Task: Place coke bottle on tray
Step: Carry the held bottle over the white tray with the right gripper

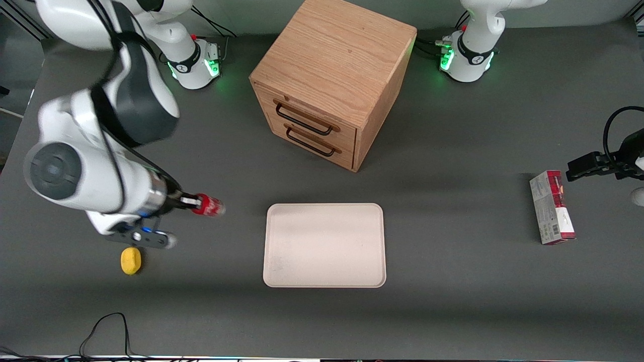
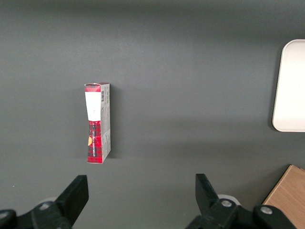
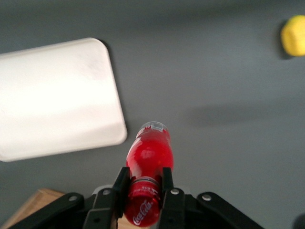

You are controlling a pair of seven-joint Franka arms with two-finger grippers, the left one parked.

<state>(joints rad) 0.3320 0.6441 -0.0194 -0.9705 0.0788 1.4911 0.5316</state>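
Note:
My right gripper (image 1: 193, 202) (image 3: 143, 180) is shut on the coke bottle (image 1: 210, 206) (image 3: 147, 164), a small red bottle held near its cap and pointing out from the fingers above the table. The cream-white tray (image 1: 324, 245) (image 3: 52, 98) lies flat in the middle of the table, apart from the bottle, toward the parked arm's end from it. Nothing lies on the tray.
A yellow lemon (image 1: 131, 260) (image 3: 293, 35) lies nearer the front camera than the gripper. The wooden drawer cabinet (image 1: 332, 80) stands farther from the camera than the tray. A red-and-grey carton (image 1: 552, 207) (image 2: 97, 122) lies toward the parked arm's end.

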